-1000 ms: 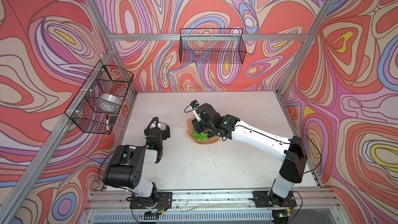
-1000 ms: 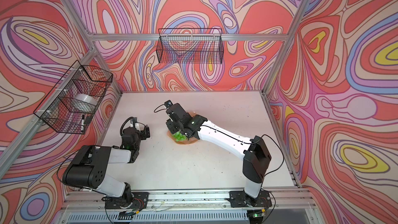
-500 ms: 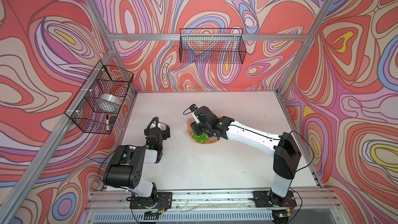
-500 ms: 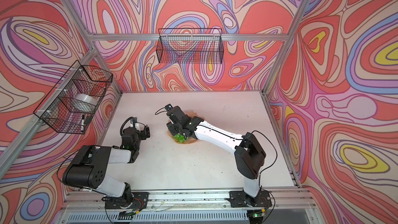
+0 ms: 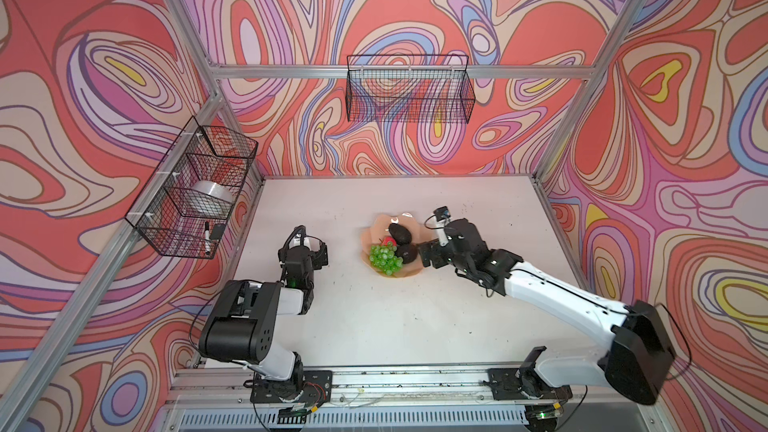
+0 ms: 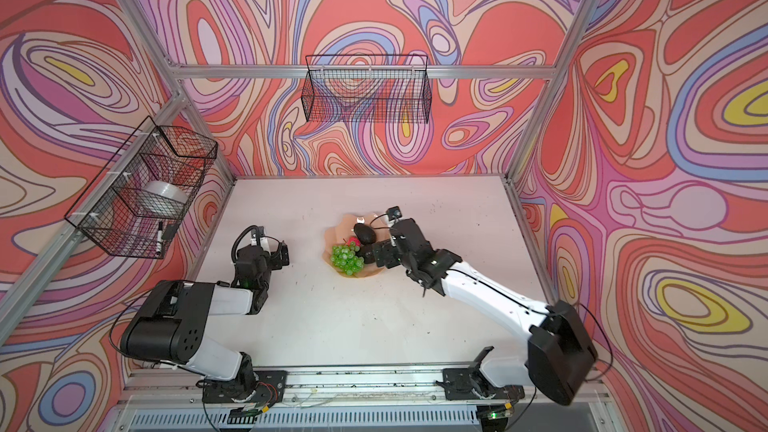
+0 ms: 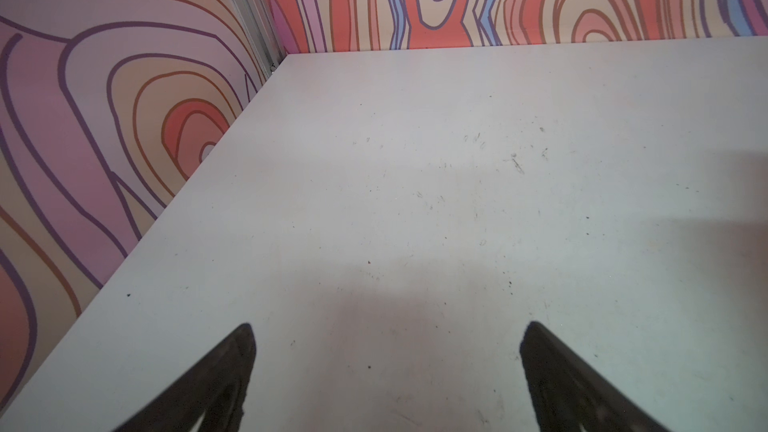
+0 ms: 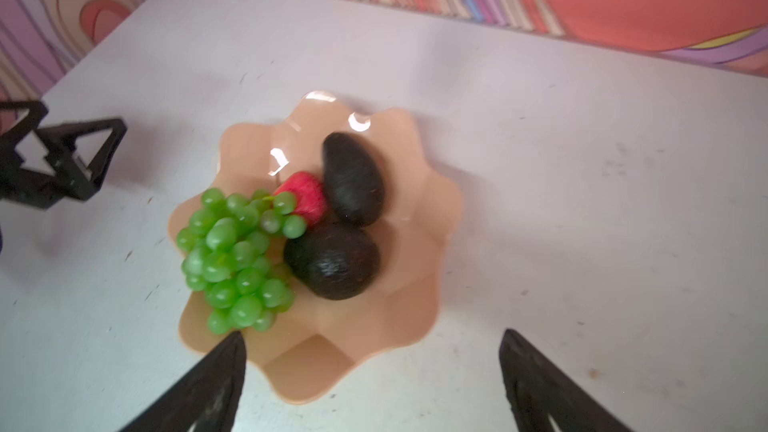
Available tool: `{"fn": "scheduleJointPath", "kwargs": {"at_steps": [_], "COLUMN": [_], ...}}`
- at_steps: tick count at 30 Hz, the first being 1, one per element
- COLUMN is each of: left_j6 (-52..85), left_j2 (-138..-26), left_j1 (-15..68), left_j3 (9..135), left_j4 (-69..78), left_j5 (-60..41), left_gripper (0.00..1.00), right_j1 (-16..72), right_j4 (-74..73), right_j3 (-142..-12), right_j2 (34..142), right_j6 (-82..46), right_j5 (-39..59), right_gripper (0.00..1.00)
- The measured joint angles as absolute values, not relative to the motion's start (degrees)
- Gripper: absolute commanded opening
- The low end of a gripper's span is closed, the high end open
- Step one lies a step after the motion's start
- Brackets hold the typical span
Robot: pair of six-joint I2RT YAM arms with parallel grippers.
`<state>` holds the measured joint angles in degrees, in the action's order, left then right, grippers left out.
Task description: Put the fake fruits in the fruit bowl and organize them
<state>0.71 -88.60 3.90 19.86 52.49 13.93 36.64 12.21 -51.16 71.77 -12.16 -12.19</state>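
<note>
The fruit bowl [image 5: 376,228] sits midway on the surface [image 5: 374,317]; in it the grapes [image 5: 384,257] lie front left, the red fruit [image 5: 388,241] just behind them, the rear avocado [image 5: 400,233] right of the red fruit, the front avocado [image 5: 407,252] right of the grapes. The right pincer [image 8: 372,336] is at the bowl's right edge, the left pincer [image 5: 322,254] well to its left.

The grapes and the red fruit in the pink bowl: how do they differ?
The grapes are a green bunch of many small balls lying toward the bowl rim; the red fruit is one piece, nearer the middle, partly hidden by the grapes. Both rest inside the bowl.
</note>
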Motion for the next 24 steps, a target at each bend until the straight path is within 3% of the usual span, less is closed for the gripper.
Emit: {"fn": "scheduleJointPath", "kwargs": {"at_steps": [5, 12, 17, 24], "left_j6": [0.7, 0.7, 0.7, 0.7], "left_j2": [-88.6, -88.6, -88.6, -88.6], "left_j1": [3.9, 3.9, 3.9, 3.8], "left_j3": [19.9, 19.9, 19.9, 19.9], "left_j4": [52.5, 52.5, 52.5, 52.5], "left_j5": [13.9, 13.9, 13.9, 13.9], "left_gripper": [1.0, 1.0, 1.0, 1.0], "right_j1": [25.1, 12.6, 7.0, 5.1], "right_j4": [2.0, -13.6, -29.6, -52.6], "right_j3": [-39.6, -24.4, -20.6, -19.3], "right_j2": [62.6, 62.4, 71.1, 91.1], "right_j6": [-10.7, -8.5, -5.7, -2.1], "right_j5": [-16.8, -20.7, -21.5, -17.4], "right_gripper": [0.98, 0.99, 0.98, 0.98]}}
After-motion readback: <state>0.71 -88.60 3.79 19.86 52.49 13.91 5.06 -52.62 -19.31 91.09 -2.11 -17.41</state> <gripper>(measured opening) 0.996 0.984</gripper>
